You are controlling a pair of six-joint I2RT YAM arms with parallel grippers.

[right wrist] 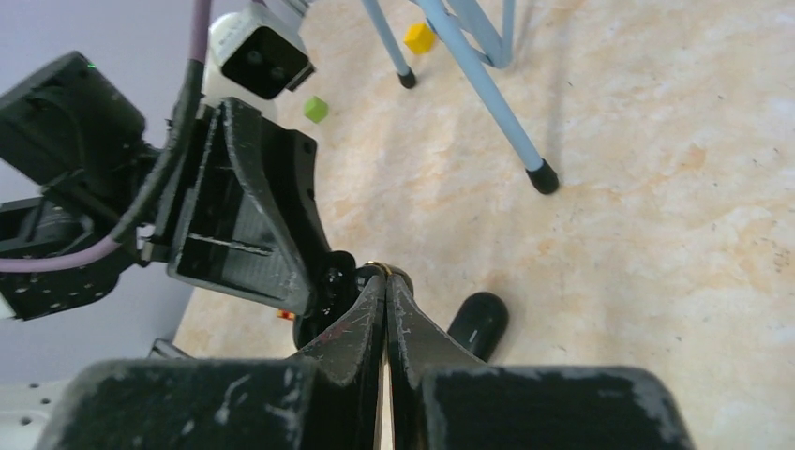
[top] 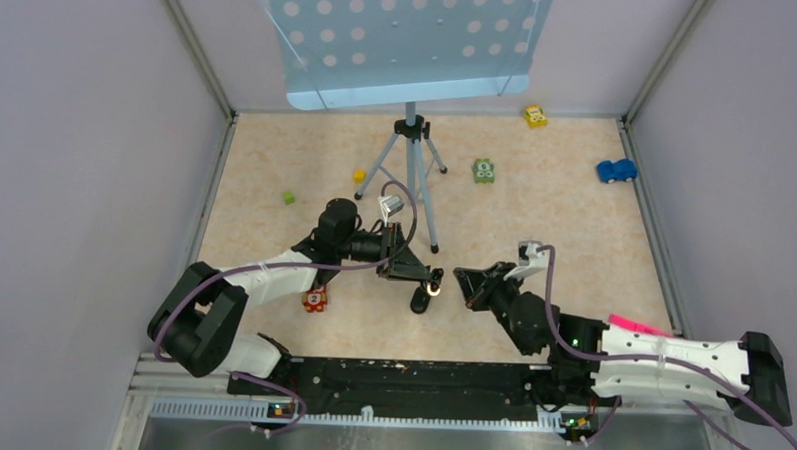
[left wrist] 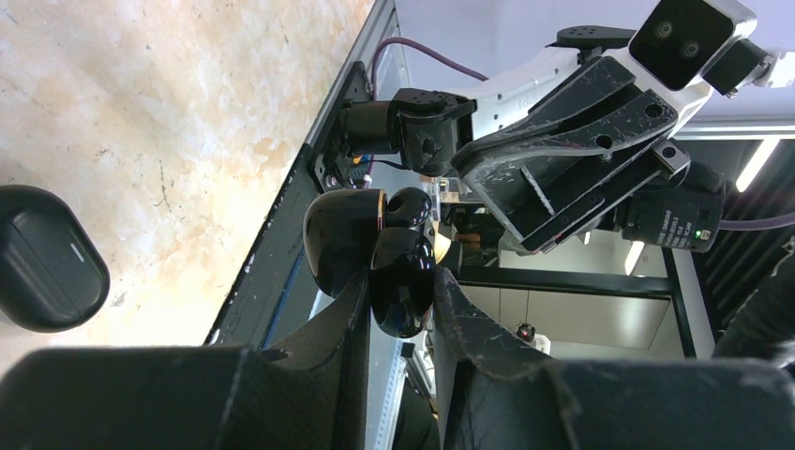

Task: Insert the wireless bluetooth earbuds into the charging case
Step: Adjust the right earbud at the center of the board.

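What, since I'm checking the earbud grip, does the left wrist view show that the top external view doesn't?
Left wrist only: left fingers pinching a glossy black earbud. Top external only: the blue toy car, the light-blue tripod stand, small coloured blocks. Both: the black oval charging case lying on the beige table, and the shut right fingers close by.

the beige marbled table (top: 574,241) carries the black charging case (top: 421,303), a tripod (top: 413,155) (blue legs), a blue toy car (top: 617,171), a yellow toy car (top: 535,116), a green block (top: 484,171), a yellow cube (top: 358,176), a green cube (top: 288,196) and a red numbered block (top: 315,300).

Black charging case (left wrist: 42,258); black earbuds (left wrist: 401,281); beige mottled table (top: 574,231).
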